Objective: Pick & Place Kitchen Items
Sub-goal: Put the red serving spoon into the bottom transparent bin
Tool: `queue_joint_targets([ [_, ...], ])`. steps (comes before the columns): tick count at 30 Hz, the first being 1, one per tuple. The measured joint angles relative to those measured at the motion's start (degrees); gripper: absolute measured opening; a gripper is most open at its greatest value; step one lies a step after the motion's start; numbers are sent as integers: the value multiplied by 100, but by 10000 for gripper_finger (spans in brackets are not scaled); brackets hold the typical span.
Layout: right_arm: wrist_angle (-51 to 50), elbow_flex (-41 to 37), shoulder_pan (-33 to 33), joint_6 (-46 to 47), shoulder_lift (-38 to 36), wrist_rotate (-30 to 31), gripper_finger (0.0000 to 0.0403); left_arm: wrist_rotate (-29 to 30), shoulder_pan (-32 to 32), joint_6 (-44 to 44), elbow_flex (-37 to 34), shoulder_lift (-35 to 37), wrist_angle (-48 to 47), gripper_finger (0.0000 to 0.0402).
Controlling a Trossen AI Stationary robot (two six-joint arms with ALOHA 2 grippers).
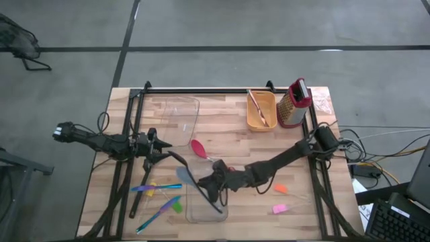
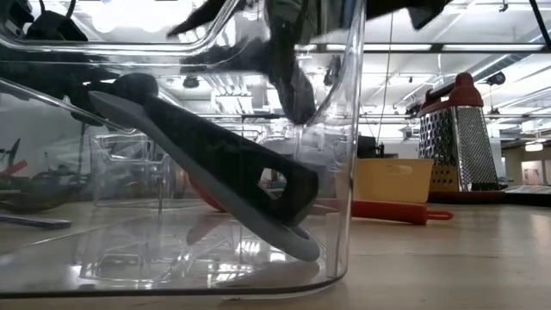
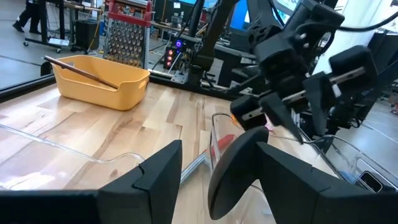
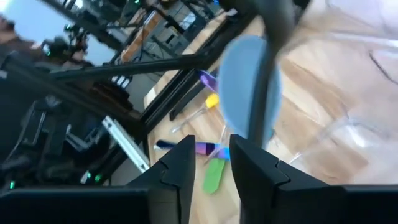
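We cannot tell which part belongs to which spoon, or if there is only one: a black part and a light-blue part lean together inside the clear bin [image 1: 205, 205], blurred through its wall. The wooden table [image 1: 235, 141] stands in a workshop. Right claw [image 1: 218, 183], above the bin, fingers slightly parted, pinching a black handle. Left claw [image 1: 160, 146] waits beside it, fingers spread. A red spoon [image 1: 199, 148] lies between the 2 claws.

From my right wrist the light-blue spoon bowl [image 4: 249, 87] is a blur, its handle cut off. Low down, the clear plastic bin [image 2: 344, 172] overruns the frame, my fingers showing through it.
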State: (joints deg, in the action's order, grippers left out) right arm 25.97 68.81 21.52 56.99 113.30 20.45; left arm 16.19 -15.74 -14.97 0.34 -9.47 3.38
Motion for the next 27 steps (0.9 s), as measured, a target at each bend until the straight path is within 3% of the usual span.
queue_joint_targets([
  [6,-669,1,15,-1203,-666,6,109,0,-1,-1,0,0,0,209],
  [11,-2236,-2,60,-1965,-1392,60,119,0,1,1,0,0,0,209],
  [18,-4664,-113,251,-1682,-1811,580,135,1,-1,-1,0,-5,0,209],
  [27,-5512,-472,286,-1519,-1756,477,157,1,-1,0,0,-13,1,209],
])
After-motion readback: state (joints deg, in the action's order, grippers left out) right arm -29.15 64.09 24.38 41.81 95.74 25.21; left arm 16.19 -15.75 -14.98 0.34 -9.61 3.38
